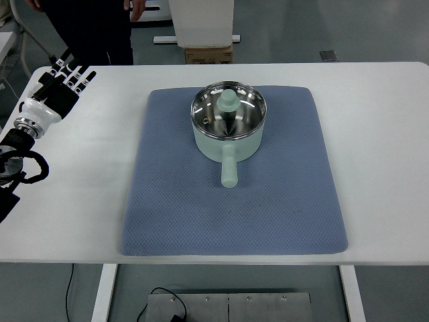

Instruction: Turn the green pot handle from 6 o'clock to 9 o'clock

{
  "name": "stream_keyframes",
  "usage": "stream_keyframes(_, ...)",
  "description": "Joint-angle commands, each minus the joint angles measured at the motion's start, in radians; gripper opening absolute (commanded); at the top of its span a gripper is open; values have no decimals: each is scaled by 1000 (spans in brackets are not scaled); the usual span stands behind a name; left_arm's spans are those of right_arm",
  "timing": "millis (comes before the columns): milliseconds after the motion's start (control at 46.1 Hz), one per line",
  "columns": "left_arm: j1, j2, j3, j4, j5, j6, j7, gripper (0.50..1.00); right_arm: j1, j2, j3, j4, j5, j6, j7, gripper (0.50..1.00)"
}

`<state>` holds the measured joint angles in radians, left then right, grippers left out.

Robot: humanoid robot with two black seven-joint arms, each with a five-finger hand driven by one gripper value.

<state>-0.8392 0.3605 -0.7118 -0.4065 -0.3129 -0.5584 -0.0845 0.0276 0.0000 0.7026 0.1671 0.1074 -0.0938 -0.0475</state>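
The green pot (228,126) sits on the far half of a blue mat (234,194), lid on, its handle (229,168) pointing toward the near edge of the white table (382,134). Bare mat lies all round the handle, left and right. The left hand (64,84) rests at the table's far left corner, fingers spread and empty, well apart from the pot. A cardboard box (208,54) stands beyond the far edge; its print is too small to read.

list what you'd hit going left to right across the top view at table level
left hand → bare table → mat → pot → mat again → bare table
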Motion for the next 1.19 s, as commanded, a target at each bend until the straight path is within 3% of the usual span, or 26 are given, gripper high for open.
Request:
stream_keyframes(0, 0, 0, 0, 0, 0, 8, -1, 1000, 0, 0, 0, 0, 0, 0, 0, 1000)
stream_keyframes(130, 0, -2, 0, 0, 0, 37, 0, 1000, 0, 0, 0, 0, 0, 0, 0, 1000)
stream_keyframes(954, 6, 9, 0, 0, 2, 23, 0, 1000, 0, 0, 0, 0, 0, 0, 0, 1000)
stream_keyframes(1170, -50, 14, 2, 0, 14, 26, 0, 1000, 0, 0, 0, 0, 0, 0, 0, 1000)
